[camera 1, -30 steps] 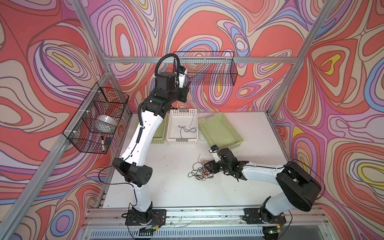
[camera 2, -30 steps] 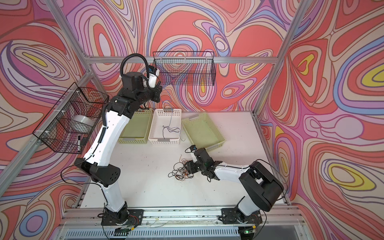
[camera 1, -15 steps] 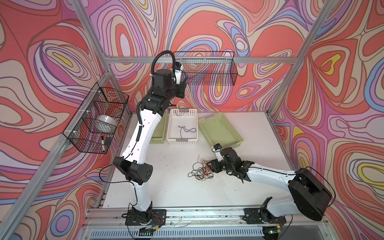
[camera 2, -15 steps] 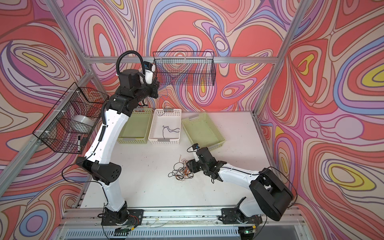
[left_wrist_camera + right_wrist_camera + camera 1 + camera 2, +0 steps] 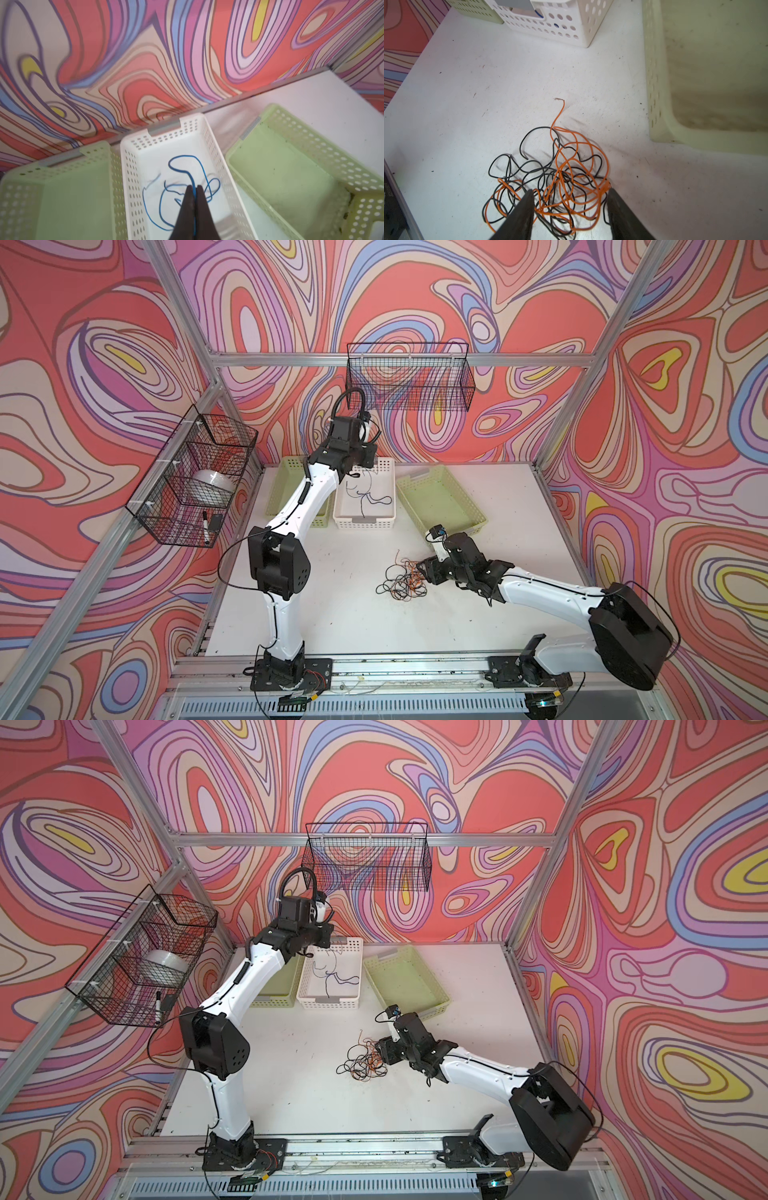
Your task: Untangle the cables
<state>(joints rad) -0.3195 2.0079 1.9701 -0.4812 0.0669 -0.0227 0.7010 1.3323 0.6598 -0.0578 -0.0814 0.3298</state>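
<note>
- Left wrist view: the white basket holds the blue cable, looped over its floor.
- The left jaws are pressed together on one strand of that cable, pinching it above the basket; the rest of the loops lie beyond and beside the tips.
- The left green basket stands just beside the white one. The right green basket sits skewed on the other side. Both show bare floors, the right one speckled with dirt.
- Right wrist view: the tangle of orange and black cables lies on the desk.
- The right jaws are spread, tips low at the desk, with the near part of the tangle between them. Orange loops touch one tip, and black loops spill out past the other.
- One orange end strays out of the tangle toward the white basket, well short of it.
- In both top views the three baskets stand in a row along the far edge of the desk, the left green one partly behind the left arm.
- The left jaws hang over the far end of the white basket, and the cable drops from them into it.
- The tangle lies mid-desk, well apart from the baskets, with the right jaws at its right edge.
- A wire basket on the left wall holds a white roll and a marker.
</note>
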